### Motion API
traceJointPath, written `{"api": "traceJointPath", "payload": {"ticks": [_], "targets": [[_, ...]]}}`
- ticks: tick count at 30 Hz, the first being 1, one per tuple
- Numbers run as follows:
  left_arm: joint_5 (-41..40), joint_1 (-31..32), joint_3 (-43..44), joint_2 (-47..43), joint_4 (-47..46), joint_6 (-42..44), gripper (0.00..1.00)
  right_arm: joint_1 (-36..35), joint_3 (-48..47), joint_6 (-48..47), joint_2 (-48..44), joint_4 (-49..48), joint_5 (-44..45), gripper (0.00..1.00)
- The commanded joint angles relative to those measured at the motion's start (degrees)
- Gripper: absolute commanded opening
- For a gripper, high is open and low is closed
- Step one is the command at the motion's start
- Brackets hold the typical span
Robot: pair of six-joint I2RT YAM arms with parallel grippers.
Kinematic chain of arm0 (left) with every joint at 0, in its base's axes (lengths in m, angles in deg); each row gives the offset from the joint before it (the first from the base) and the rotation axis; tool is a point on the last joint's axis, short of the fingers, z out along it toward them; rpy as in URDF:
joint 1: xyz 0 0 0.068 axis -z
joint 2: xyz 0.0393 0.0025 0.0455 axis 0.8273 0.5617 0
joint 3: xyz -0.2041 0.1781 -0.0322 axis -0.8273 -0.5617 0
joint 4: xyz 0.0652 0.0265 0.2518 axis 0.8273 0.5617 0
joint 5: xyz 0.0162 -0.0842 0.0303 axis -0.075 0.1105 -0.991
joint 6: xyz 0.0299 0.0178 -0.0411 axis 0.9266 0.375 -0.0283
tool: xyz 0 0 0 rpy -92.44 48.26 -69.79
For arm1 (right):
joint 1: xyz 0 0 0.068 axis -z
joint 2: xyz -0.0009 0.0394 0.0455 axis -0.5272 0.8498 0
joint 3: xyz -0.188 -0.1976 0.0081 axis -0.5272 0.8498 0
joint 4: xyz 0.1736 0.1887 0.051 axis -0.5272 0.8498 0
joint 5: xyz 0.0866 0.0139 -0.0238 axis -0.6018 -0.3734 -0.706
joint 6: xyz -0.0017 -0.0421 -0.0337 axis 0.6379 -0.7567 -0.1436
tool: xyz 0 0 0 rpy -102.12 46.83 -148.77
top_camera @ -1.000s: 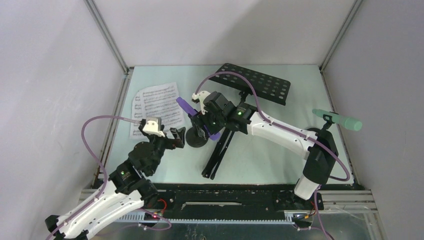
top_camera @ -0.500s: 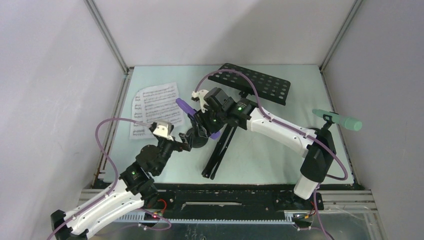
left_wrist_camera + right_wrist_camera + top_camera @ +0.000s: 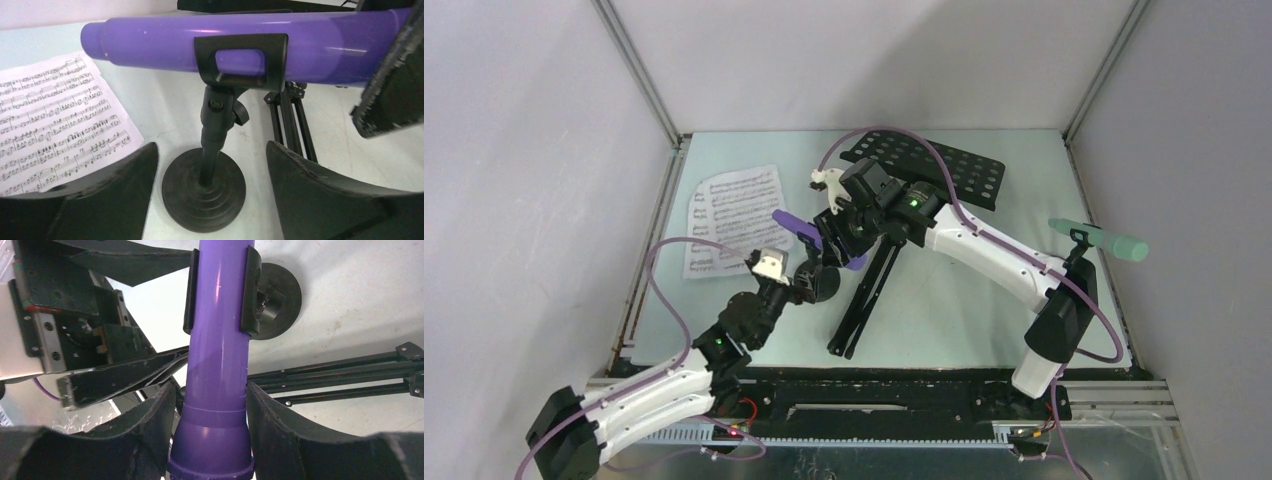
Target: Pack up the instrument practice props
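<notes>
The purple microphone [image 3: 789, 222] sits level in the clip of a short black mic holder [image 3: 826, 284] near the middle of the table [image 3: 944, 320], its narrow end pointing to 10 o'clock in the top view; the right gripper [image 3: 832, 245] reaches in from 3 o'clock and pinches the microphone's thick end, 1 finger [image 3: 295, 440] pressed against each side; the left gripper [image 3: 210, 195], reaching from 7 o'clock, is spread wide, its 2 fingers [image 3: 110, 200] open toward the holder's upright stem, well above the round base; the white sheet-music pages [image 3: 734, 215] lie flat at 10 o'clock from the holder; the black music rack [image 3: 964, 175] has its perforated plate at 1 o'clock and its folded legs running toward 6 o'clock just beside the base; the mint-green microphone [image 3: 1099, 240] rests in a second mic holder [image 3: 1079, 245] at 3 o'clock, by the table's right edge.
</notes>
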Motion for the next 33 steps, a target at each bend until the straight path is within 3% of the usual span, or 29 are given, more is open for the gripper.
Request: {"api": "traceJointPath", "payload": {"ticks": [1, 10, 21, 23, 26, 30, 33], "targets": [[-1.12, -0.27, 0.04, 6.17, -12.87, 1.48, 0.81, -0.4, -2.05, 0.6, -1.51, 1.41, -3.86, 0.0], [-1.18, -3.2, 1.99, 14.42, -17.97, -1.67, 0.69, -0.54, -1.43, 0.67, -2.11, 1.68, -4.78, 0.0], [10.37, -5.36, 1.96, 17.72, -26.76, 0.37, 0.61, -1.14, 0.36, 1.1, -2.07, 1.41, -5.59, 0.0], [11.56, -5.44, 2.46, 18.37, -27.25, 0.55, 0.52, -1.24, 0.57, 1.1, -2.07, 1.48, -5.73, 0.0], [12.59, -5.52, 3.52, 19.75, -27.19, 0.86, 0.29, -1.4, 0.51, 0.74, -2.13, 1.85, -5.98, 0.0], [11.58, -5.78, 4.76, 22.33, -27.23, -1.04, 0.19, -1.5, 0.59, 0.64, -2.36, 2.37, -5.91, 0.0], [12.42, -5.9, 4.64, 23.04, -27.43, -2.24, 0.02, -1.9, 0.95, 0.49, -3.13, 3.13, -4.92, 0.0]]}}
